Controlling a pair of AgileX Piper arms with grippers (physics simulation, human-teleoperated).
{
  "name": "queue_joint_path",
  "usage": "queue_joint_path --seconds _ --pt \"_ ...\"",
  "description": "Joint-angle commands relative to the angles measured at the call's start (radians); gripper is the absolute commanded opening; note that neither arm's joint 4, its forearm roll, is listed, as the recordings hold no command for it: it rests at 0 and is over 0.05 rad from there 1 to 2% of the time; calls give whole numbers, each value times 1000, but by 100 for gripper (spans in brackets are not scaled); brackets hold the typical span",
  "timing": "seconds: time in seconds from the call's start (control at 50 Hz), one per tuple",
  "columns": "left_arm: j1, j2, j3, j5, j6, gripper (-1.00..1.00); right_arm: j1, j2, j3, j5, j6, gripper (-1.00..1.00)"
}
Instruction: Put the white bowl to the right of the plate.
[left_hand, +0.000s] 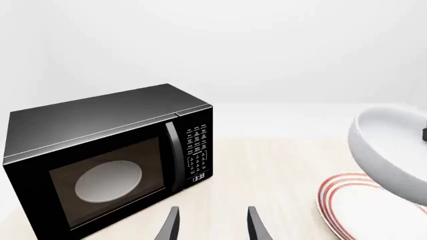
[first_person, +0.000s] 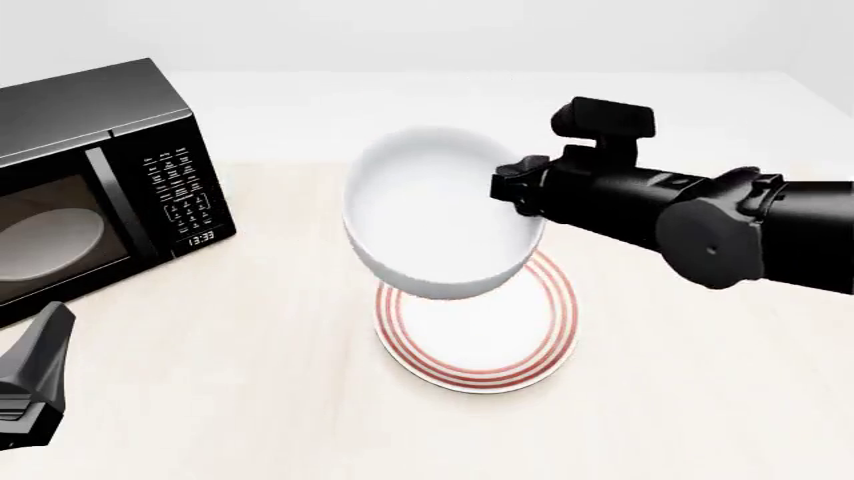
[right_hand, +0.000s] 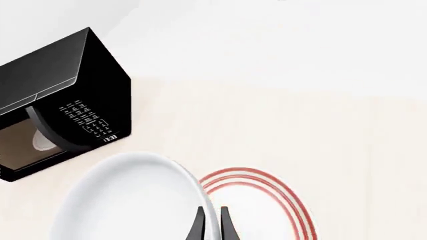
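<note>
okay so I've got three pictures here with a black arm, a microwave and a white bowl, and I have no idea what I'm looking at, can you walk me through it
These are computer-rendered pictures of two robot arms working at a table. The front view looks down from behind the arms. The other two come from small cameras mounted on each arm, looking along its fingers.

On the table stand a black microwave at the left and a flat plate with red rings in the middle.

The right gripper is pinching the rim of the white bowl, which is tilted and lifted above the plate. The left gripper is open and holds nothing; it waits near the microwave.
</note>
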Motion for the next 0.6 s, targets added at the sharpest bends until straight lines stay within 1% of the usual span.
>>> queue_joint_path --seconds 0.02,0.08,0.12,0.18,0.26,0.38,0.42,0.48,0.5,0.58,0.6 --pt "0 0 0 0 0 100 -157 -152 237 -91 18 -100" --pt "0 0 0 0 0 100 -185 -176 291 -118 26 -100" --pt "0 0 0 0 0 100 -197 -196 313 -117 24 -100" --pt "0 0 0 0 0 100 -246 -249 361 -108 23 -100" --pt "0 0 0 0 0 100 -291 -292 415 -119 28 -100" --pt "0 0 0 0 0 100 -347 -312 473 -145 32 -100" --pt "0 0 0 0 0 100 -385 -342 506 -146 34 -100" --pt "0 0 0 0 0 100 -402 -354 521 -148 32 -100" --pt "0 0 0 0 0 100 -430 -373 530 -141 28 -100" --pt "0 0 0 0 0 100 -469 -409 544 -119 22 -100" --pt "0 0 0 0 0 100 -492 -423 551 -111 16 -100"
